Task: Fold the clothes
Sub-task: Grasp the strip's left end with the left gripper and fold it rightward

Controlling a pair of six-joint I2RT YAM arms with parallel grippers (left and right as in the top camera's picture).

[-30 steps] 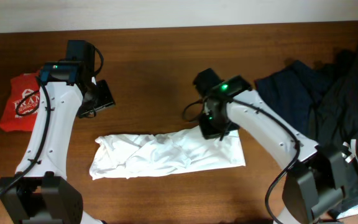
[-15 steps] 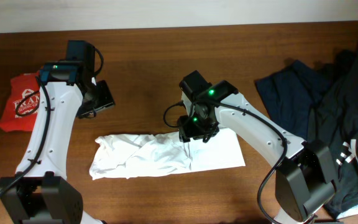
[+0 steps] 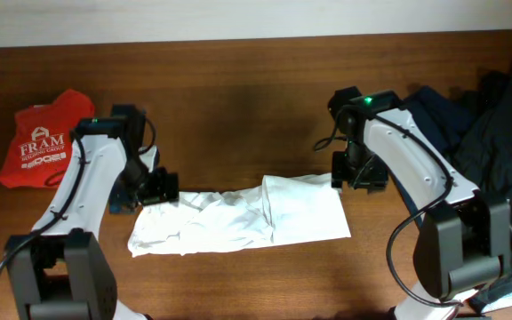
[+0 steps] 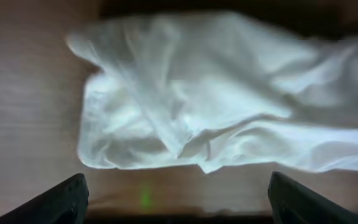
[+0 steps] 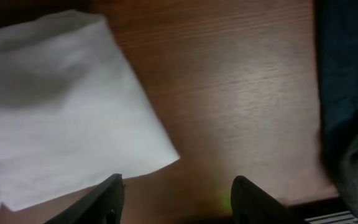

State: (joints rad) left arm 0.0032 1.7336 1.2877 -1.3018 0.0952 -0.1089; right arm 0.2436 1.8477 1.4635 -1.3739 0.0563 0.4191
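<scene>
I saw the white T-shirt [image 3: 238,222] lying mid-table as a rumpled strip, only its right end folded over, my left gripper [image 3: 159,188] and right gripper [image 3: 356,172] both open and empty beside it, dark shirts [image 3: 469,133] heaped unfolded at right.

I take this for a robotics lab bench: a brown wooden table [image 3: 238,116] against a plain white wall [image 3: 238,16]. My left arm [image 3: 83,191] and right arm [image 3: 416,164] stand at its near edge, beside heaped dark T-shirts [image 3: 469,133].
</scene>
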